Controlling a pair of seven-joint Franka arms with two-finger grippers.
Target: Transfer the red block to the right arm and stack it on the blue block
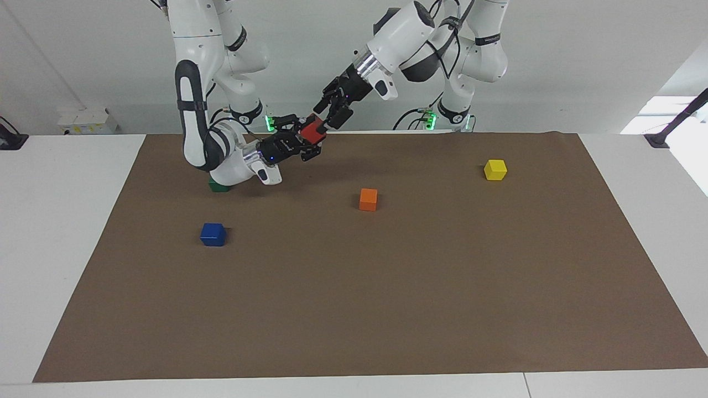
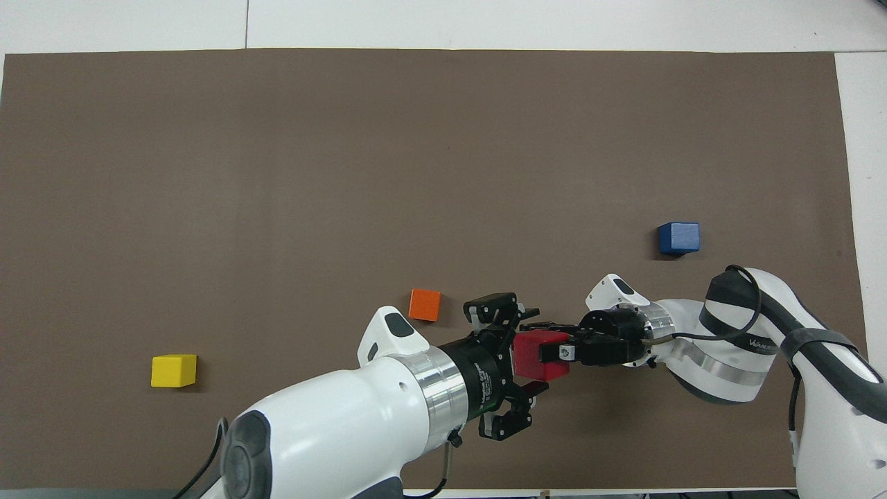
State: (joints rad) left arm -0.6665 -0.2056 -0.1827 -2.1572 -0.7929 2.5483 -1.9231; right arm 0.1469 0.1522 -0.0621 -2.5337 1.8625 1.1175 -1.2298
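So the red block is up in the air over the robots' edge of the brown mat, with the right gripper fingers clamped on it and the left gripper fingers spread wide around it, blue block sitting on the tabletop.

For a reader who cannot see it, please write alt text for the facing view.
Above the brown mat, the left gripper and right gripper meet at the red block in mid-air. On the mat lie the blue block, an orange block and a yellow block.
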